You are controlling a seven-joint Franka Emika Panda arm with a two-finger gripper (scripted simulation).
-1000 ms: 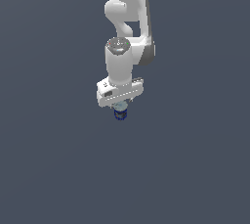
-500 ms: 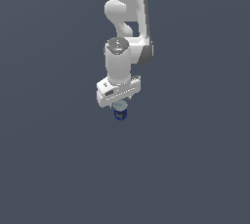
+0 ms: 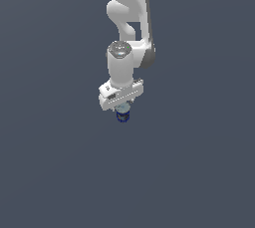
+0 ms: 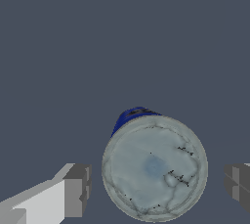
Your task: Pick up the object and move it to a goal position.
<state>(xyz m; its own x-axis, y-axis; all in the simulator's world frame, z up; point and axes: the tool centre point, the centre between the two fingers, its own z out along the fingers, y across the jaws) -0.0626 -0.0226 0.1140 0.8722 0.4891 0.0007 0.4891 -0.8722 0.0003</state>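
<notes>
Closest in, the wrist view looks straight down onto the can (image 4: 154, 167): its pale, mottled blue-grey end face fills the space between the two grey finger pads (image 4: 78, 190), with a sliver of dark blue side wall showing behind that face. A visible gap separates each pad from the can's edge, so the gripper (image 4: 156, 189) is spread around the can and not pinching it (the gap looks a little narrower on one side than the other). None of this can be read in the exterior view, where the fingers are hidden behind the white hand.

Further out, the exterior view gives what the wrist camera cannot: the whole white arm (image 3: 127, 18) reaching down from the top of the picture, its hand pointing downward with the gripper (image 3: 122, 111) at its lower end. The can (image 3: 123, 116) peeks out below the hand, as a pale top over a small dark blue band. Beyond it lies a plain dark grey ground (image 3: 55, 172); whether the can rests on it cannot be told.
</notes>
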